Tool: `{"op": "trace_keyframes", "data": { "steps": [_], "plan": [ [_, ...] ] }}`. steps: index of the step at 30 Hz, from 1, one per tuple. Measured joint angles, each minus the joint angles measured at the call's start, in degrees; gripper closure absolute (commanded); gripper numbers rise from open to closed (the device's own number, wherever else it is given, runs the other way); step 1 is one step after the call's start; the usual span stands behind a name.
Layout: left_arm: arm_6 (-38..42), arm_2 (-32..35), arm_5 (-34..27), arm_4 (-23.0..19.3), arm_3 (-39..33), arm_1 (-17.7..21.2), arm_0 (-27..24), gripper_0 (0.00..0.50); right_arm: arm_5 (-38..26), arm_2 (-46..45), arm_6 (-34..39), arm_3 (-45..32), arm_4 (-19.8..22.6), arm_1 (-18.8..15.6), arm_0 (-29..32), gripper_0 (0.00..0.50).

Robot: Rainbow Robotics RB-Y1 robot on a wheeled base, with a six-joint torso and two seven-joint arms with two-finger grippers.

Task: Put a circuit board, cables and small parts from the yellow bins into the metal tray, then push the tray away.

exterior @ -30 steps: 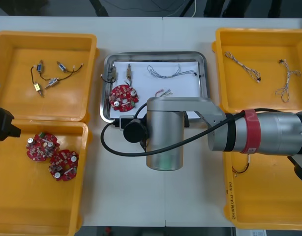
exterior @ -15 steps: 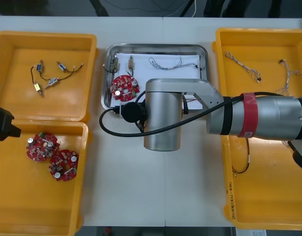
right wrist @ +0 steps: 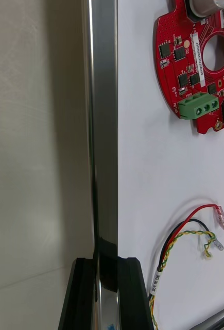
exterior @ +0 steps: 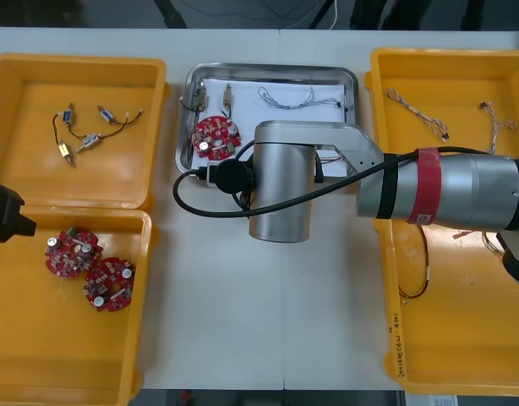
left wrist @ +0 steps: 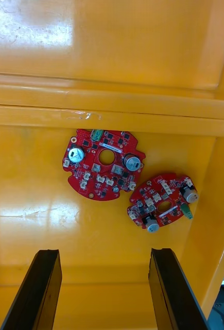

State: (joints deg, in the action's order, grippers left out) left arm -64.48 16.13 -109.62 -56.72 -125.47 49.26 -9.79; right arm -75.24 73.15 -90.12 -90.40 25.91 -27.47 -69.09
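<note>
Clamping metal tray (right wrist: 104, 129) on light table (exterior: 243, 321): right claw (right wrist: 105, 264).

Mirror-shiny metal tray (exterior: 276, 68) (matt white inside); glossy plastic yellow bins (exterior: 23, 169); smooth matt table (exterior: 243, 321).

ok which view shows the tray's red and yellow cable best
Right wrist view: the red and yellow cable lies uncovered in the tray, by the right gripper on its rim. Front view: the right arm covers most of it. Left wrist view: a yellow bin instead.
</note>
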Motion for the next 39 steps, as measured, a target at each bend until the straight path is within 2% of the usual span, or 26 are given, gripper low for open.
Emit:
{"op": "trace_keyframes", "data": {
  "steps": [5,14,27,32,39],
  "plan": [
    [0.0,0.0,0.0,0.0,0.0,0.0,0.0,0.0,2.1,0.0,0.0,0.9,0.0,0.0,-0.3,0.5],
    [0.0,0.0,0.0,0.0,0.0,0.0,0.0,0.0,10.8,2.9,0.0,4.4,0.0,0.0,-1.8,0.5],
    [0.0,0.0,0.0,0.0,0.0,0.0,0.0,0.0,11.2,4.5,-1.0,5.1,0.1,-0.2,-3.3,0.5],
    [0.0,0.0,0.0,0.0,0.0,0.0,0.0,0.0,11.4,4.5,-1.2,5.5,2.2,-0.7,-3.9,0.5],
    [0.0,0.0,0.0,0.0,0.0,0.0,0.0,0.0,13.2,4.5,-1.4,7.9,2.4,-0.7,-4.7,0.5]
  ]
}}
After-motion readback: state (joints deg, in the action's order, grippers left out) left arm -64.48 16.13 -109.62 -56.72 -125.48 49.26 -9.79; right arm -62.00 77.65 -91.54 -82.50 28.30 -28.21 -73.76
